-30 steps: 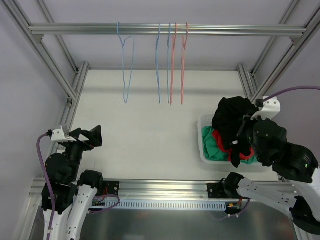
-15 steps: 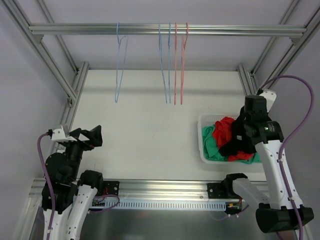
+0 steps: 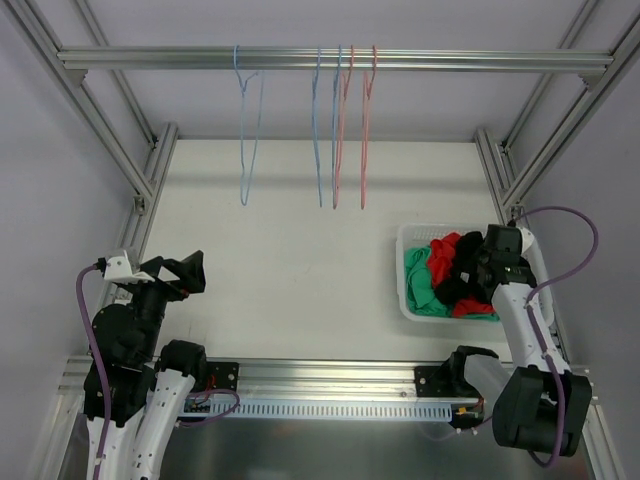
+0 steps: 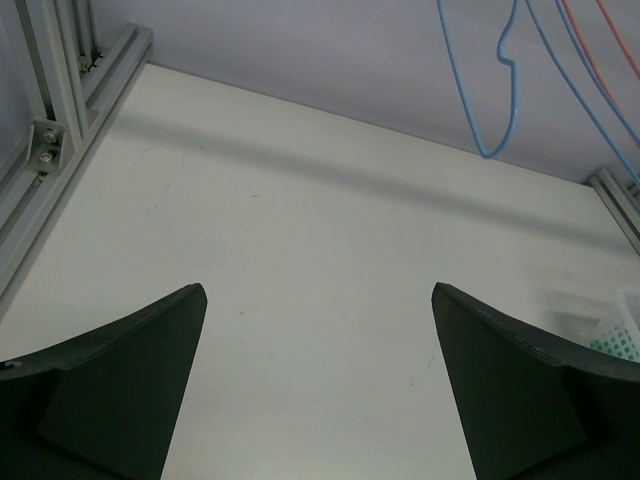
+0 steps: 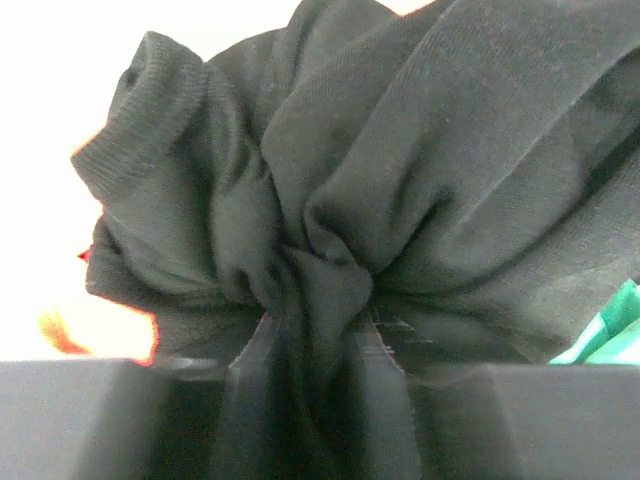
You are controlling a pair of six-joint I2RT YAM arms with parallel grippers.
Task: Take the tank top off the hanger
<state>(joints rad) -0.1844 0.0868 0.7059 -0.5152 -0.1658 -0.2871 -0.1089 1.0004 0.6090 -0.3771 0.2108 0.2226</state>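
Your crumpled black knit tank top lies in the white plastic mesh basket, on top of a red garment and a green garment. One fold is pinched between the near-closed fingers of the right tool. The left tool gapes wide over the white tabletop.

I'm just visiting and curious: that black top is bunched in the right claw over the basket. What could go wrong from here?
The black tank top is bunched in the right claw; if it clings, pulling away could drag it out of the white basket. The red garment beside it might snag too.
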